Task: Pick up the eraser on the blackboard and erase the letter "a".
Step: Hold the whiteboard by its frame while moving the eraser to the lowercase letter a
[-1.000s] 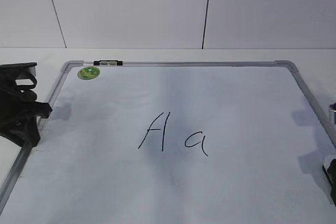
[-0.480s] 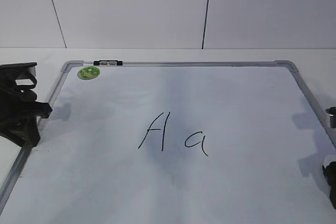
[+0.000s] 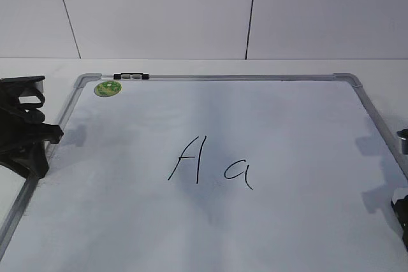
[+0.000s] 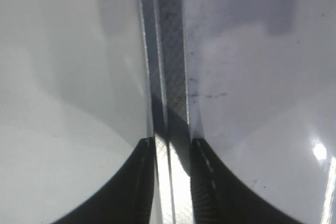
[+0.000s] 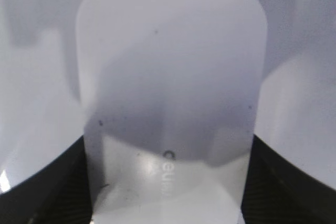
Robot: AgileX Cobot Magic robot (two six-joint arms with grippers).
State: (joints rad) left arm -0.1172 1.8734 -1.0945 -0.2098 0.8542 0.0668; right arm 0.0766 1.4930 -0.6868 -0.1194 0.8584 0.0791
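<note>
The blackboard [image 3: 217,78] is a white dry-erase board with a silver frame, lying flat. The small letter "a" [image 3: 238,173] is written near its middle, right of a capital "A" [image 3: 188,159]. The white eraser [image 5: 170,77] with grey lettering fills the right wrist view; a bit of it shows at the right edge of the exterior view. My right gripper [image 5: 168,182] has a jaw against each side of it, and only its tip [image 3: 401,213] shows at the board's right edge. My left gripper [image 3: 38,139] sits at the left edge, jaws [image 4: 170,153] closed on the frame strip [image 4: 170,51].
A round green sticker [image 3: 108,88] and a small black-white clip [image 3: 131,76] sit at the board's far left corner. A white wall with dark seams stands behind the table. The board surface around the letters is bare.
The right gripper's visible tip has shifted slightly down at the right edge. The left arm, the board and the letters have not moved.
</note>
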